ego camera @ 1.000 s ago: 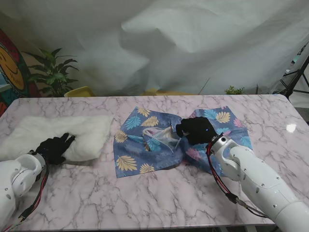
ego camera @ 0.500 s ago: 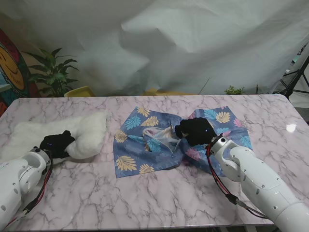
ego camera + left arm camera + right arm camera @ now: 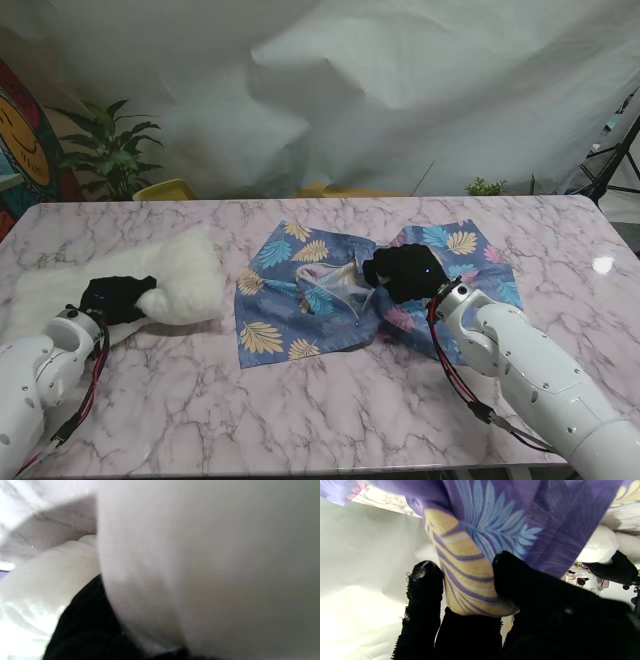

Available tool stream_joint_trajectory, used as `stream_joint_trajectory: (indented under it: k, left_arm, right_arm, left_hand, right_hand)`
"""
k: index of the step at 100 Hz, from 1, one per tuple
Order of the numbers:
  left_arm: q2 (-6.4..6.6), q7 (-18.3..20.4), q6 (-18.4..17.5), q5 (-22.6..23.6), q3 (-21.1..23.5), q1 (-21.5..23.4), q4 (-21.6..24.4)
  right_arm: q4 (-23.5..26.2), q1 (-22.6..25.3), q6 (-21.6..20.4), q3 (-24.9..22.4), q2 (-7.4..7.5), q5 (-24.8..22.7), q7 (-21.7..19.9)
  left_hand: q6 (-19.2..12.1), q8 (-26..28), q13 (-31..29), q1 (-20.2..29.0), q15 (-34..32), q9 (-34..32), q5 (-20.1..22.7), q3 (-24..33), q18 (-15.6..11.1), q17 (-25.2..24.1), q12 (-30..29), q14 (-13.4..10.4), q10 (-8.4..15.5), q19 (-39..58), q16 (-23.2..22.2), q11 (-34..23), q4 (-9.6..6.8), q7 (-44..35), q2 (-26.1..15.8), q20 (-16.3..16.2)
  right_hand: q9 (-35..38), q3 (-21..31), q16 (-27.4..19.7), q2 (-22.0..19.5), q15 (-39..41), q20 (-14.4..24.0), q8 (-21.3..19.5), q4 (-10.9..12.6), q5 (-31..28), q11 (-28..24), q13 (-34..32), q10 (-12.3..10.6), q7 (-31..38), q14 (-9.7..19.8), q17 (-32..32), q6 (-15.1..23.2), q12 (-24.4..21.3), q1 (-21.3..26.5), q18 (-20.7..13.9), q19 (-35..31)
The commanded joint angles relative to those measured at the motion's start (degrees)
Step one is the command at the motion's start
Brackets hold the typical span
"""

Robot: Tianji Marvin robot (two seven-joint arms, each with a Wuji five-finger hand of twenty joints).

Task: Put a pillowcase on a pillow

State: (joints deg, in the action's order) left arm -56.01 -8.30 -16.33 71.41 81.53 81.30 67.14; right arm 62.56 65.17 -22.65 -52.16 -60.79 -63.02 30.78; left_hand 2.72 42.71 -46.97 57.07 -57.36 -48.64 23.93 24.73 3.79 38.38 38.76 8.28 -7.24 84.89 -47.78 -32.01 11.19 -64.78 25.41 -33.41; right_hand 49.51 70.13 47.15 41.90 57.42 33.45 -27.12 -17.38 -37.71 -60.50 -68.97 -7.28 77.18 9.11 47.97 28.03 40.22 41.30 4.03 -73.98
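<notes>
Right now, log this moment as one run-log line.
left hand: shut on pillow | right hand: shut on pillowcase, edge lifted | pillow outside pillowcase | insertion not started

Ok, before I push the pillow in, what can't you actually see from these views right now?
- Left robot hand: its fingers are buried in the pillow in the stand view; the left wrist view is blurred white filling.
- Pillowcase opening: the right robot hand covers part of it in the stand view; the right wrist view shows pinched cloth.
- Pillow's underside: hidden in every view.
</notes>
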Motion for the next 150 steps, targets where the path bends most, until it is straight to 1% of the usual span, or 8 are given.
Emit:
stream_joint_trajectory:
  k: [1,37,61,70,86,129,139,150]
  left_arm:
    - [-0.39,-0.69,-0.03,0.49,0.50,0.90,2.62]
    - [-1.04,-11.31,-1.19,7.74,4.04,4.05,15.88]
    - [-1.44,-17.76,-4.78,7.83,-1.54,0.58,18.03]
    - [-1.65,-18.85,-8.87,5.87,-4.70,-1.59,16.58]
    - [-1.54,-18.76,-13.73,4.46,-8.85,-4.32,13.64]
    - [-2.06,-17.84,-21.92,0.68,-12.69,-6.51,10.35]
    - [-1.94,-14.92,-24.57,0.38,-11.95,-6.15,11.12]
    - [-2.14,-6.26,-27.95,-2.61,-9.13,-4.76,13.25]
  right_arm:
    - [0.13,0.01,-0.11,0.01,0.07,-0.09,-0.33]
    - [-0.04,-0.28,0.04,0.41,0.01,0.05,-0.37]
    - [-1.10,-0.96,0.20,0.98,-0.13,0.79,-0.69]
    - [-1.43,-1.25,0.25,0.95,-0.04,0.83,-1.12]
    - [-1.59,-1.33,0.39,0.30,0.27,0.36,-1.77]
    - [-3.58,-2.94,0.96,1.89,0.42,0.38,-1.68]
    - [-4.28,-3.43,1.10,2.28,0.38,0.64,-1.61]
    - [-4.92,-3.93,1.34,2.68,0.46,0.56,-1.44]
  left_hand:
    - [-5.69,4.14,-2.97,8.50,-5.05,-7.01,4.80,5.37,-8.33,1.12,3.91,-0.49,-1.73,7.58,-2.34,-8.79,-2.18,-9.52,-6.12,-4.41]
    - [-5.78,5.28,-3.03,8.22,-6.11,-7.00,4.88,6.41,-8.24,0.52,5.56,-1.55,-1.42,7.57,-4.55,-11.06,-1.83,-9.45,-6.07,-5.87]
    - [-5.82,5.63,-2.43,8.26,-5.36,-6.54,4.30,5.97,-8.36,-0.20,5.96,-2.18,-0.77,6.50,-4.74,-10.85,-1.74,-9.26,-6.38,-5.99]
    - [-6.25,5.91,-2.56,8.13,-5.18,-6.67,4.29,5.70,-8.55,-0.23,6.16,-2.65,-0.37,6.16,-4.81,-10.84,-1.67,-9.33,-6.29,-6.10]
    - [-6.93,6.22,-2.66,7.68,-4.71,-6.96,4.21,5.86,-8.95,-0.48,6.32,-3.32,0.47,5.34,-4.80,-10.56,-1.46,-9.35,-5.93,-6.13]
    - [-7.20,7.10,-2.58,7.01,-3.78,-7.01,3.68,6.59,-9.35,-1.11,7.18,-4.34,1.50,3.68,-4.99,-10.46,-0.86,-9.42,-5.80,-6.35]
    - [-7.27,7.30,-2.76,6.86,-3.79,-7.10,3.59,6.61,-9.36,-1.12,7.42,-4.64,1.71,3.54,-5.14,-10.69,-0.70,-9.41,-5.82,-6.47]
    - [-6.97,7.45,-3.11,6.92,-4.04,-7.34,3.73,6.78,-9.28,-1.13,7.79,-4.63,1.54,3.47,-5.46,-11.15,-0.59,-9.44,-5.75,-6.64]
  right_hand:
    - [0.28,3.15,0.65,0.37,-0.71,0.78,0.97,0.55,-0.80,0.54,-1.48,0.06,2.24,0.59,0.03,-0.57,0.69,1.48,-0.89,-0.06]
    - [0.26,3.16,0.61,0.34,-0.65,0.81,0.97,0.55,-0.80,0.55,-1.54,0.16,2.24,0.65,0.03,-0.57,0.66,1.46,-0.93,-0.04]
    - [0.23,3.15,0.58,0.31,-0.64,0.83,0.98,0.55,-0.80,0.50,-1.57,0.21,2.24,0.70,0.03,-0.56,0.66,1.43,-0.97,-0.04]
    - [0.21,3.16,0.57,0.29,-0.64,0.85,0.98,0.55,-0.80,0.50,-1.57,0.25,2.25,0.74,0.12,-0.57,0.64,1.46,-0.95,-0.09]
    - [0.20,3.12,0.54,0.22,-0.67,0.83,1.01,0.54,-0.71,0.47,-1.67,0.30,2.22,0.85,0.27,-0.71,0.59,1.48,-0.92,-0.08]
    - [0.22,2.97,0.54,0.14,-0.77,0.77,1.13,0.57,-0.63,0.40,-1.91,0.42,2.31,1.01,0.59,-0.96,0.37,1.53,-1.06,-0.03]
    - [0.22,2.99,0.55,0.16,-0.79,0.76,1.18,0.58,-0.58,0.38,-1.91,0.42,2.33,1.01,0.60,-0.95,0.34,1.52,-1.05,-0.03]
    - [0.24,2.99,0.57,0.19,-0.79,0.75,1.22,0.58,-0.62,0.33,-1.92,0.42,2.37,0.99,0.60,-0.91,0.32,1.51,-1.04,-0.02]
